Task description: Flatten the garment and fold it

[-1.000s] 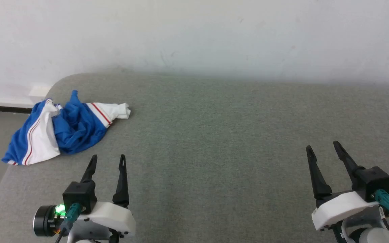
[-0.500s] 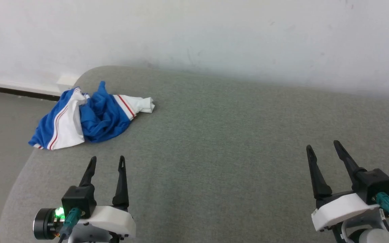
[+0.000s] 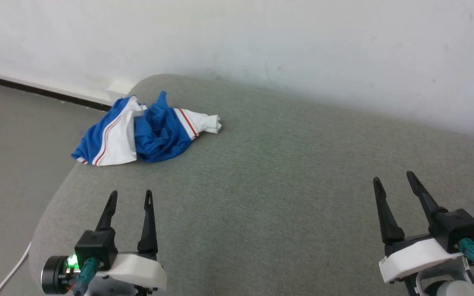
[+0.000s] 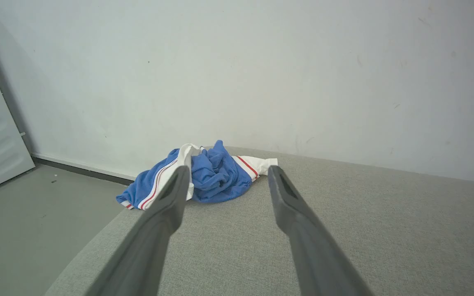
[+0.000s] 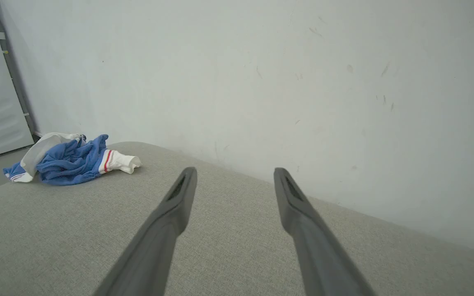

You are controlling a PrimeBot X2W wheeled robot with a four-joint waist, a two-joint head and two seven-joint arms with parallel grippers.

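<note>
Head cam sits up high, looking forward and down across the grey padded surface [image 3: 282,185]. The left gripper [image 3: 131,192] is at its near left, the right gripper [image 3: 392,176] at its near right, and the wall [image 3: 261,37] runs along the far side. The left wrist cam rides low and looks along its own fingers [image 4: 170,197] toward the garment [image 4: 216,176] at the far left corner. The right wrist cam is low too but faces the wall, so the garment ends up far off on its left. All three share the garment, the surface and the wall.
</note>
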